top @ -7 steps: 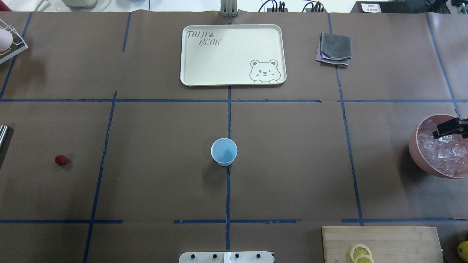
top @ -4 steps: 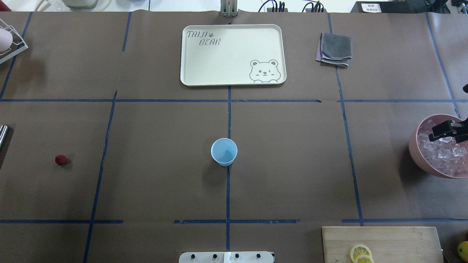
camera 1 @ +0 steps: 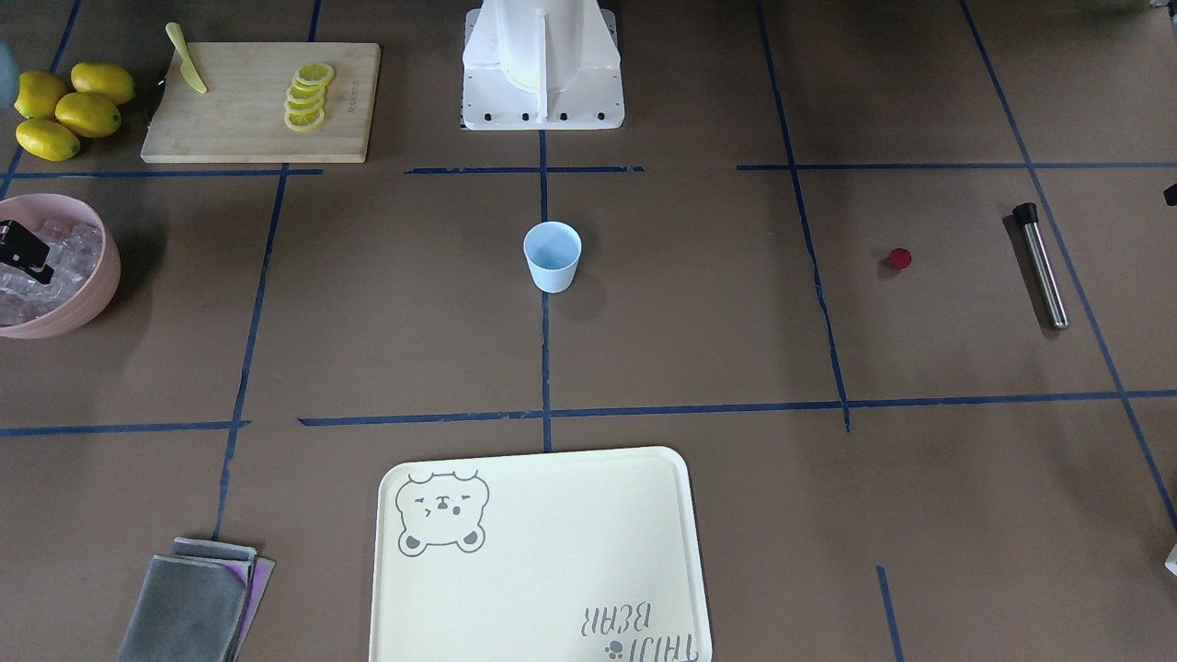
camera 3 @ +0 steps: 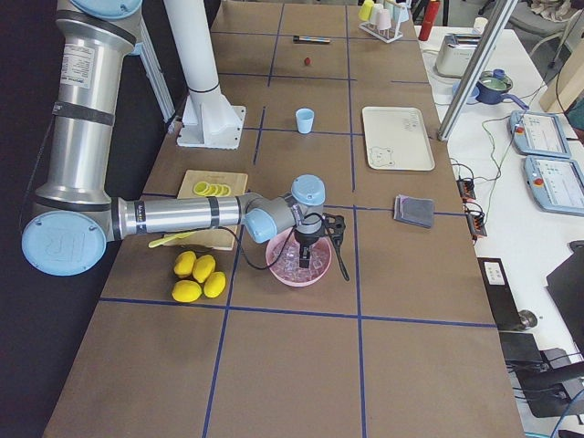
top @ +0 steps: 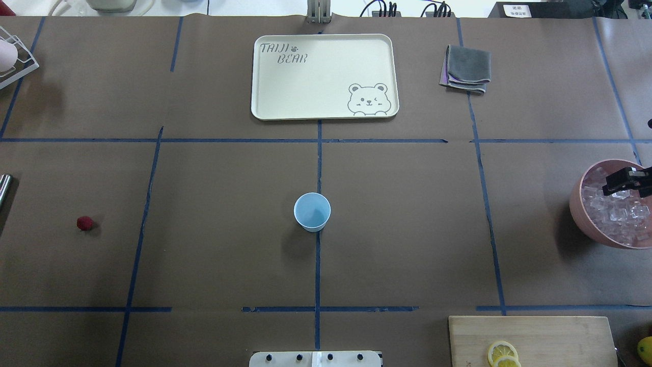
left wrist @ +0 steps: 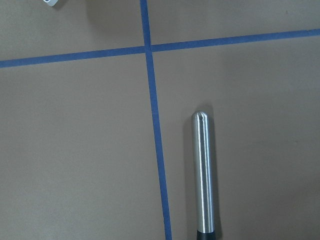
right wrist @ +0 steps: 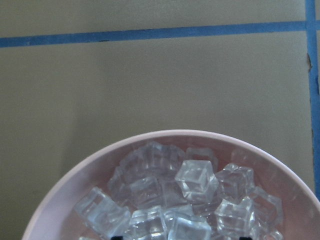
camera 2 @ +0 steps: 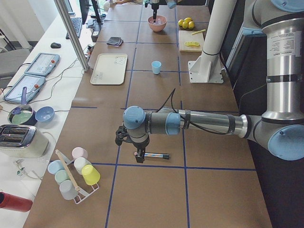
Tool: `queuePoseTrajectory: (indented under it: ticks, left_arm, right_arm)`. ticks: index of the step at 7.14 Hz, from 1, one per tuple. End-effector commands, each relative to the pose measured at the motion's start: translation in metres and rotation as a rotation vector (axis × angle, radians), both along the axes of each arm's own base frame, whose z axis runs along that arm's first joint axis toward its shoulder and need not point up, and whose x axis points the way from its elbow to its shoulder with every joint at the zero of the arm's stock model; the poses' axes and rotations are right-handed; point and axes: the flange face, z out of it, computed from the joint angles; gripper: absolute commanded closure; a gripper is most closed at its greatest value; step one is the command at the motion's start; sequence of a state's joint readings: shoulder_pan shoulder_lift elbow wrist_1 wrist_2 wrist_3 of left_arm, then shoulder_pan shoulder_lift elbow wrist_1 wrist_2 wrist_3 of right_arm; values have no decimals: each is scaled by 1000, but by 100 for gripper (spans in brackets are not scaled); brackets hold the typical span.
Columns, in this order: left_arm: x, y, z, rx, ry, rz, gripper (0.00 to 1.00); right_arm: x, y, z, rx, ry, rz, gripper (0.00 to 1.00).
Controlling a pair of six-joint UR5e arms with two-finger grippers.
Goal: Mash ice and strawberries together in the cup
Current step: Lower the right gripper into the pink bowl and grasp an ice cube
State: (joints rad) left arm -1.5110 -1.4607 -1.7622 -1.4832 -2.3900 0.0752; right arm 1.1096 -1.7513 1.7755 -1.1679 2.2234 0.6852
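Ice lies heaped in the pink bowl on the robot's far right; the right gripper hangs just over it, arm stretched level, jaws apart. Cup stands mid-table, strawberry far left. Left gripper points down beside a steel rod; open or closed, I cannot tell

The overhead view's right edge cuts off the pink bowl and the right gripper above it.

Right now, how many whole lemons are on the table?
4 whole lemons, bunched together on the table just off the knife end of the cutting board, close to the pink bowl. None appear hidden.
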Motion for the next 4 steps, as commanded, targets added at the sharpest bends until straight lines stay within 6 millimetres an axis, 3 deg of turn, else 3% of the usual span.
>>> queuePoseTrajectory:
  ticks: [1,4]
  left_arm:
    - [0,0,0,0,0,0,0]
    - [0,0,-1,3,0,1,0]
  right_arm:
    - [0,0,3,-5,3,0,24]
    - [0,0,9,-19,9,6,55]
